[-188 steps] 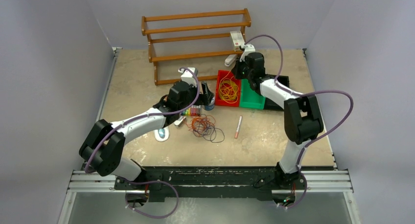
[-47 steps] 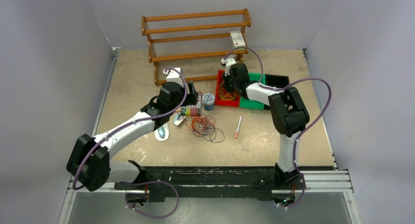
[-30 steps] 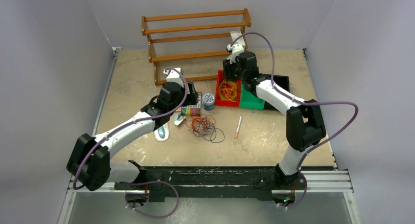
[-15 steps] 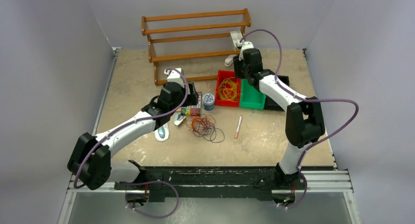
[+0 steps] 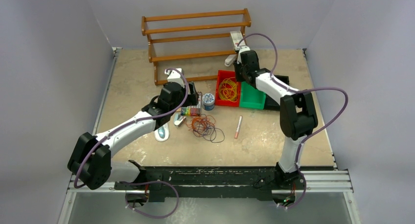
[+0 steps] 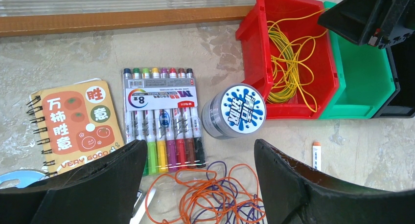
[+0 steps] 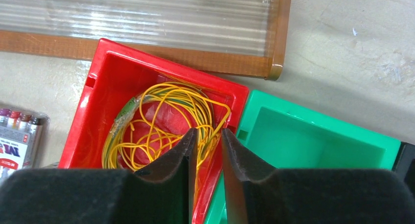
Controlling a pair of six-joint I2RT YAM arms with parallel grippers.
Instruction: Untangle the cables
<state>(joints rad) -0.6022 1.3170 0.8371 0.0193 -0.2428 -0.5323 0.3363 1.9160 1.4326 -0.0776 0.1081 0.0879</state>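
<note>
Above the red bin (image 7: 82, 114), my right hand (image 7: 209, 136) had dropped a little, jaws narrowed to an empty slit, yellow cables (image 7: 166, 106) left inside. My left hand (image 6: 199, 148) hovered wide open over the marker pack on the desk (image 6: 220, 48).

Bare desk (image 5: 132, 77) lies open at the far left and on the near side of the cables (image 5: 205, 126). Behind them a marker pack (image 6: 164, 119), a round tin (image 6: 234, 111) and a red bin (image 6: 253, 48) stand close together, leaving narrow gaps. A wooden rack (image 5: 195, 36) closes off the desk's far side.
</note>
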